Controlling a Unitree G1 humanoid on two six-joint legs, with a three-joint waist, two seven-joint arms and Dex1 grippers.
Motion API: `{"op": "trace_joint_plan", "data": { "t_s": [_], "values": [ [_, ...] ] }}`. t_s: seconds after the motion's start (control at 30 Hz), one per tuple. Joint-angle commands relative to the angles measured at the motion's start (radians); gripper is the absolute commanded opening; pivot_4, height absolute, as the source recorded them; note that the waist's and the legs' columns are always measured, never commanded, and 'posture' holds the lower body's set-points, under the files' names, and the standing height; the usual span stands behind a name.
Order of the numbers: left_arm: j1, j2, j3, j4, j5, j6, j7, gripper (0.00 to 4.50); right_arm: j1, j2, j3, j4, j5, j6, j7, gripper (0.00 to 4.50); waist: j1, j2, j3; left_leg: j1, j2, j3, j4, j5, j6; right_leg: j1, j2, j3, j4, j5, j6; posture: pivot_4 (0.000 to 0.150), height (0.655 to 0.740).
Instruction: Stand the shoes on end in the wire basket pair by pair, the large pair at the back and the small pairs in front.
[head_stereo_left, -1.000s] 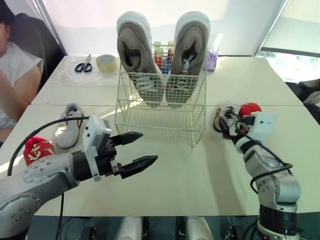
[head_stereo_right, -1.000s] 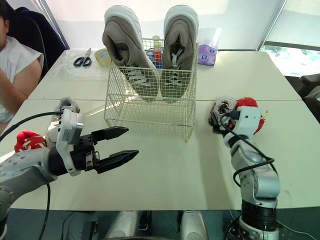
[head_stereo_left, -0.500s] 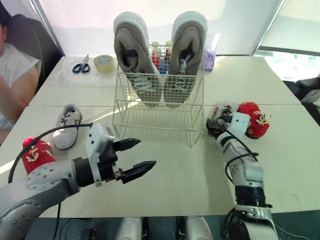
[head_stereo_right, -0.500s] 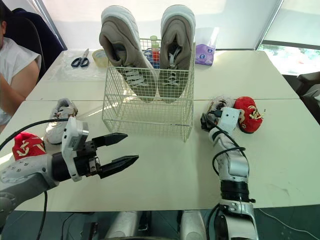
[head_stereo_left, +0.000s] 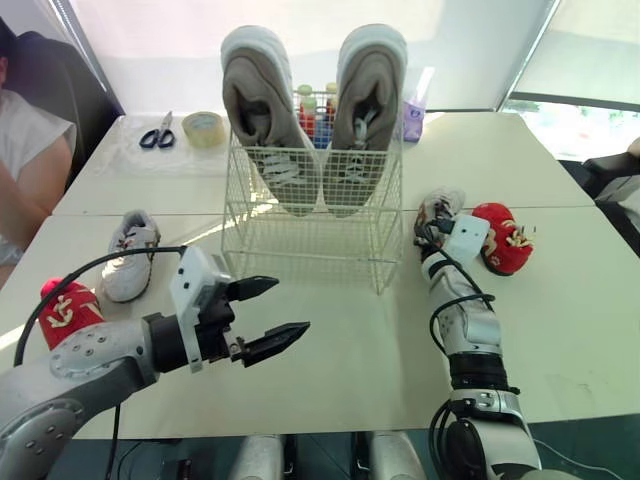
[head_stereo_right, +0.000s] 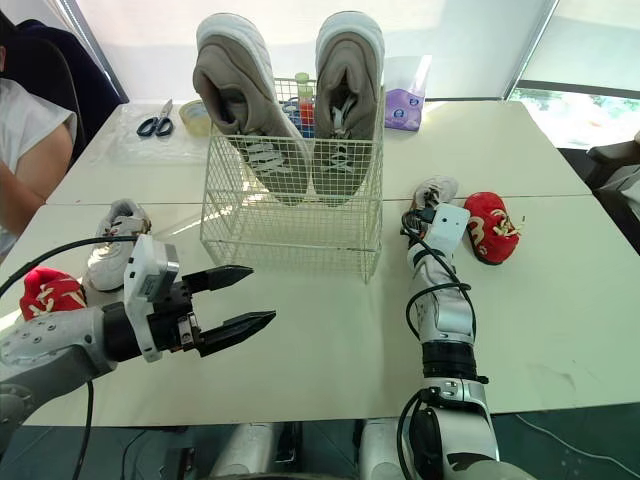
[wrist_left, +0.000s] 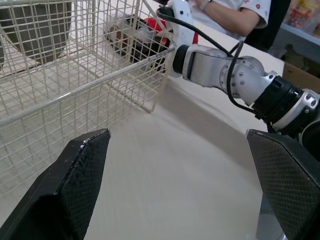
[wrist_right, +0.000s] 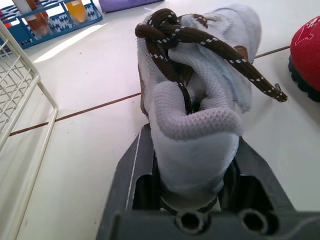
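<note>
Where the right pincer (head_stereo_right: 422, 213) was viewed along its own fingers, it was found closed on the heel of the small pale shoe (wrist_right: 200, 75), one dark finger pressed to each side. Brown laces were noted looped over that shoe's tongue. Whether its sole was resting on the desk (head_stereo_left: 560, 300) or raised just off it could not be told. The held shoe was placed just right of the wire basket (head_stereo_left: 300, 255), near the seam between the desks, with a red shoe (head_stereo_left: 505, 240) lying close beside it on the far side from the basket.

The left pincer (head_stereo_left: 290, 306) was recorded wide open, with nothing between its fingers, held over the desk in front of the basket and towards its left side.

Inside the basket, the large grey pair (head_stereo_left: 265, 110) was seen stood on end against the back wall, toes up and well above the rim, openings and laces turned towards the robot, the two shoes side by side.

To the left of the basket, a small white shoe (head_stereo_left: 130, 255) was noted lying on the desk, and a second red shoe (head_stereo_left: 65, 305) nearer the desk's front left edge, partly behind the left arm.

Behind the basket, scissors (head_stereo_left: 158, 132) and a tape roll (head_stereo_left: 205, 127) were logged at the far left, a rack of tubes (head_stereo_left: 315, 105) directly behind the wire, and a purple pack (head_stereo_left: 413, 120) to its right. A person in a white sleeve (head_stereo_left: 30, 150) was seated at the left edge.
</note>
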Motion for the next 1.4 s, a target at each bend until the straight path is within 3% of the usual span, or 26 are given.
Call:
{"op": "trace_joint_plan", "data": {
  "t_s": [0.03,0.23,0.4,0.53,0.7,0.83,1.0,1.4],
  "values": [
    [-0.042,0.025,0.079,0.033,-0.11,-0.025,-0.009,4.5,-0.006,-0.101,-0.015,-0.126,-0.062,-0.04,0.009,1.19,0.009,0.002,0.001,-0.001,0.0,0.0,0.0,0.0,0.0,-0.001,0.0,0.0,0.0,0.0,0.0,0.15,0.74],
    [-0.223,0.125,0.225,0.275,-0.357,-0.009,-0.007,4.5,-0.206,-0.356,0.0,-0.215,-0.128,-0.152,0.13,1.19,0.001,0.015,0.009,-0.009,0.0,0.002,0.0,0.003,0.0,-0.01,0.0,0.001,0.001,0.001,-0.001,0.15,0.74],
    [-0.386,0.163,0.238,0.476,-0.336,-0.006,-0.012,4.5,-0.47,-0.565,-0.034,-0.067,0.012,-0.292,0.464,1.19,-0.01,0.012,0.009,-0.007,0.003,0.001,-0.004,0.003,0.0,-0.008,0.006,0.002,0.0,0.002,0.003,0.15,0.74],
    [-0.542,0.193,0.234,0.656,-0.408,0.043,0.014,4.5,-0.644,-0.641,0.016,-0.112,0.217,-0.183,0.82,1.19,-0.011,0.011,0.01,-0.007,0.003,0.002,-0.004,0.003,0.0,-0.008,0.006,0.004,0.0,0.002,0.003,0.15,0.74],
    [-0.72,0.251,0.183,0.804,-0.46,0.178,-0.068,4.5,-0.71,-0.688,0.119,-0.223,0.375,-0.013,1.144,1.19,-0.008,0.009,0.01,-0.007,0.004,0.002,-0.003,0.002,0.001,-0.008,0.006,0.004,0.0,0.002,0.004,0.15,0.74],
    [-0.842,0.226,0.149,0.844,-0.489,0.225,-0.083,4.5,-0.729,-0.693,0.181,-0.282,0.42,0.046,1.296,1.19,-0.003,0.005,0.012,-0.007,0.002,0.001,-0.001,0.001,0.002,-0.006,0.004,0.004,-0.001,0.002,0.004,0.15,0.74],
    [-0.924,0.192,0.126,0.838,-0.568,0.275,-0.062,4.5,-0.732,-0.66,0.23,-0.271,0.381,0.007,1.374,1.19,-0.006,0.004,0.012,-0.008,0.002,0.001,0.0,0.001,0.001,-0.006,0.004,0.004,-0.001,0.002,0.004,0.15,0.74],
    [-0.948,0.112,0.029,0.812,-0.494,0.328,-0.092,4.5,-0.705,-0.603,0.269,-0.284,0.329,-0.054,1.445,1.19,-0.005,0.004,0.012,-0.008,0.001,0.001,-0.001,0.005,-0.006,-0.007,0.004,0.004,0.0,0.003,0.004,0.15,0.74]
  ]
}}
